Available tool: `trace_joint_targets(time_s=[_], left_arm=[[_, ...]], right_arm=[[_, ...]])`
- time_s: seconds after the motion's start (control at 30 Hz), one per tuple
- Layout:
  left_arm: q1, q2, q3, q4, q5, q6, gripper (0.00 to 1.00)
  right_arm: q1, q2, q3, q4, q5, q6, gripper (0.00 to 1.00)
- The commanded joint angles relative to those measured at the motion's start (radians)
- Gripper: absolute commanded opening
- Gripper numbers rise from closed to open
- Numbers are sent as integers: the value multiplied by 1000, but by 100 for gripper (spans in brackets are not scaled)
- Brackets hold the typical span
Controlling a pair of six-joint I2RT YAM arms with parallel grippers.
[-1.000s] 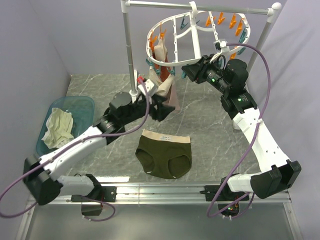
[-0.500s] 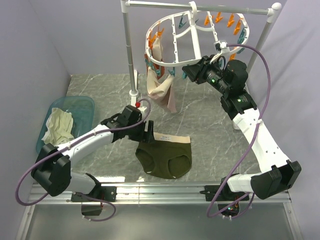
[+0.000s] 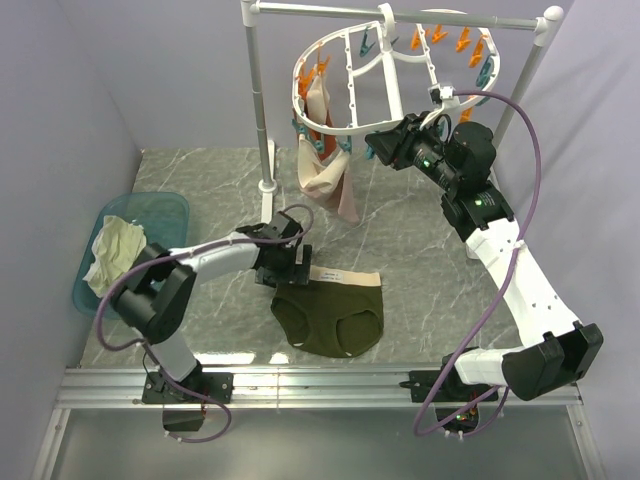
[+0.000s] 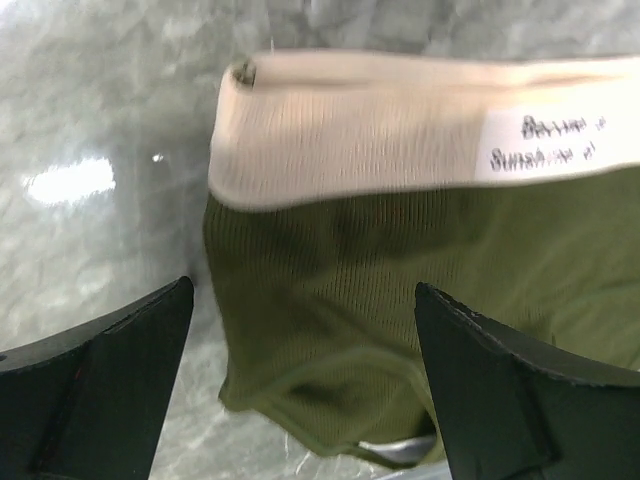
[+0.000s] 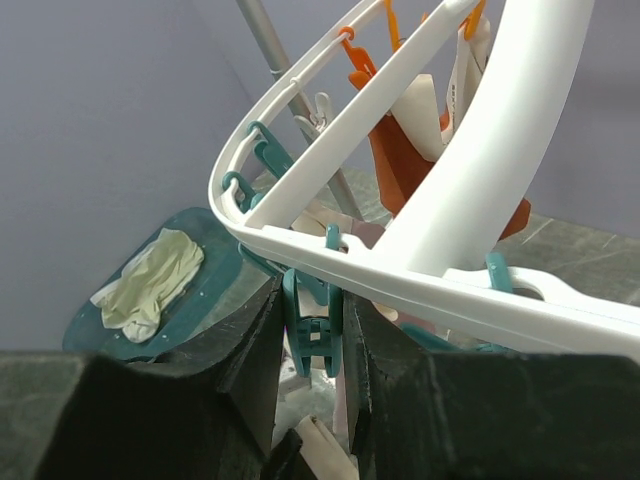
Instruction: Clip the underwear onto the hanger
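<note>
From above, I am watching the underwear (image 3: 328,312) lying flat on the table (image 3: 420,230), with the left gripper (image 3: 290,268) sitting low at the left end of its waistband, while the right gripper (image 3: 372,148) is reaching up to the near rim of the hanger (image 3: 349,80). On the left wrist, the fingers (image 4: 100,390) are standing spread wide, gripping nothing, with the waistband's corner and olive edge lying between them. On the right wrist, the fingers (image 5: 235,370) are pinching a teal clip (image 5: 312,322) hanging just under the hanger's white rim.
</note>
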Motion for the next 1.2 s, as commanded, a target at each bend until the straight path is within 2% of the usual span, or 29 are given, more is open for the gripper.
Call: trace_joint_targets(time_s=[0.0,0.23,0.43,0.53,0.67,0.93,1.0,1.13,1.17], left_arm=[[-2,57,91,-14,-7,-12,97],[-104,168,167,-17,-44,16,98],[-131,261,215,-47,-44,24,98],[-151,307,244,-54,-44,39,93],[-191,349,287,-74,-68,65,77],[-268,441,365,-100,-96,143,61],[-271,458,376,-103,-76,152,54],[-277,473,391,-105,-54,188,30],[-280,468,393,-103,-54,192,20]], right_arm=[[-5,-36,6,34,10,-26,0],[-4,-46,-14,36,9,-27,0],[-5,-41,-6,34,10,-29,0],[-4,-39,-5,37,12,-29,0],[-5,-36,-8,37,14,-31,0],[-10,-26,0,39,3,-23,0],[-10,-21,1,39,-2,-21,0],[-13,-22,-3,45,-3,-20,0],[-13,-27,-8,46,-5,-20,0]])
